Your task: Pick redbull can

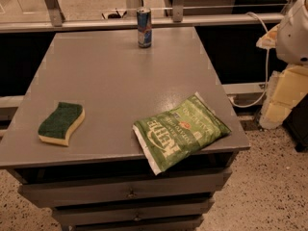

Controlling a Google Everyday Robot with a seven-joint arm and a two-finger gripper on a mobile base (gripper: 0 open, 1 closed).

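The redbull can (144,27) stands upright at the far edge of the grey table (120,81), near the middle. It is slim, blue and silver with a red mark and a silver rim. My arm's white housing (294,30) shows at the right edge of the view. The pale cream gripper (281,97) hangs below it, off the table to the right. It is well away from the can and holds nothing that I can see.
A green snack bag (180,131) lies at the table's front right and overhangs the front edge. A green and yellow sponge (61,123) lies at the front left. Drawers (130,194) are below the top. A rail (144,22) runs behind the table.
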